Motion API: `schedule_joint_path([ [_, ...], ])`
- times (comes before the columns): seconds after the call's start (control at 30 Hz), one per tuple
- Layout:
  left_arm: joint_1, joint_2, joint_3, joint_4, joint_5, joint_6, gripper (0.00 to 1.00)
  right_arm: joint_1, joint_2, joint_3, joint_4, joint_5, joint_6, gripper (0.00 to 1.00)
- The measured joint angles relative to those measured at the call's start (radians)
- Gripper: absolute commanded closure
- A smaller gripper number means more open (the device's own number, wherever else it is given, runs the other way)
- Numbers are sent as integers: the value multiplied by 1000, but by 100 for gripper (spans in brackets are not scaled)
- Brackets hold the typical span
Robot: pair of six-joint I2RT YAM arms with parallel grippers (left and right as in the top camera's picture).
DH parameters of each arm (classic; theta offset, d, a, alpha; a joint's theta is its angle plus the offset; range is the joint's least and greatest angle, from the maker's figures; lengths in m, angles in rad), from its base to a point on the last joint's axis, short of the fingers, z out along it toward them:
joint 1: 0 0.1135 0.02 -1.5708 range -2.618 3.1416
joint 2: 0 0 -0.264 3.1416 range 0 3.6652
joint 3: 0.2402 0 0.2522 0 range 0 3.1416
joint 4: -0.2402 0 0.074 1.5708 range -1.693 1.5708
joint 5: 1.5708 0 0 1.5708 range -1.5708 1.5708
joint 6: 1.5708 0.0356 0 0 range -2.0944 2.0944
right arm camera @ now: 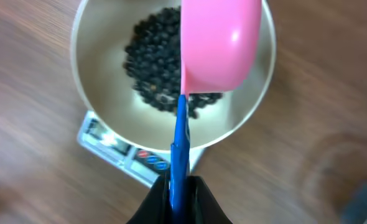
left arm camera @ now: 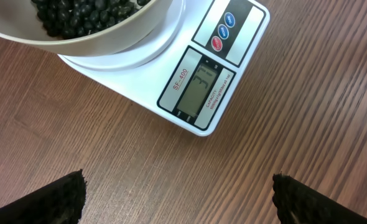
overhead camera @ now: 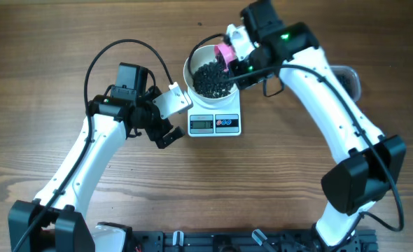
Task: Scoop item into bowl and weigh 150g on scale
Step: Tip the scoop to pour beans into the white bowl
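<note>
The white bowl (overhead camera: pixel 190 64) stands on the small white scale (overhead camera: pixel 215 124) and holds a heap of black beans (overhead camera: pixel 211 77). My right gripper (overhead camera: pixel 243 64) is shut on the blue handle (right arm camera: pixel 180 143) of a pink scoop (right arm camera: pixel 221 43). The scoop is tipped on its side over the bowl's right half, above the beans (right arm camera: pixel 152 62). My left gripper (overhead camera: pixel 170 119) is open beside the scale's left edge, low over the wood. In the left wrist view the scale's display (left arm camera: pixel 199 87) faces me, its reading too faint to read, and the gap between the fingers (left arm camera: pixel 53 199) is empty.
A clear plastic tub (overhead camera: pixel 350 80) sits at the right behind the right arm, blurred in the right wrist view. The wooden table (overhead camera: pixel 276 175) spreads all around the scale. The left arm's cable (overhead camera: pixel 115 49) loops above its wrist.
</note>
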Motion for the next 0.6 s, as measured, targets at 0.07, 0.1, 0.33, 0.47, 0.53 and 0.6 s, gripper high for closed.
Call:
schedule_joint_path([
  [0.07, 0, 0, 0, 0, 0, 0, 0, 34, 0, 0, 1, 79, -24, 96],
  [0.1, 0, 0, 0, 0, 0, 0, 0, 48, 0, 0, 6, 113, -36, 96],
  [0.33, 0, 0, 0, 0, 0, 0, 0, 95, 0, 0, 39, 249, -93, 96],
  [0.47, 0, 0, 0, 0, 0, 0, 0, 95, 0, 0, 53, 268, -94, 96],
  [0.53, 0, 0, 0, 0, 0, 0, 0, 89, 0, 0, 53, 266, -84, 96],
  [0.6, 0, 0, 0, 0, 0, 0, 0, 59, -8, 0, 53, 244, -62, 96],
])
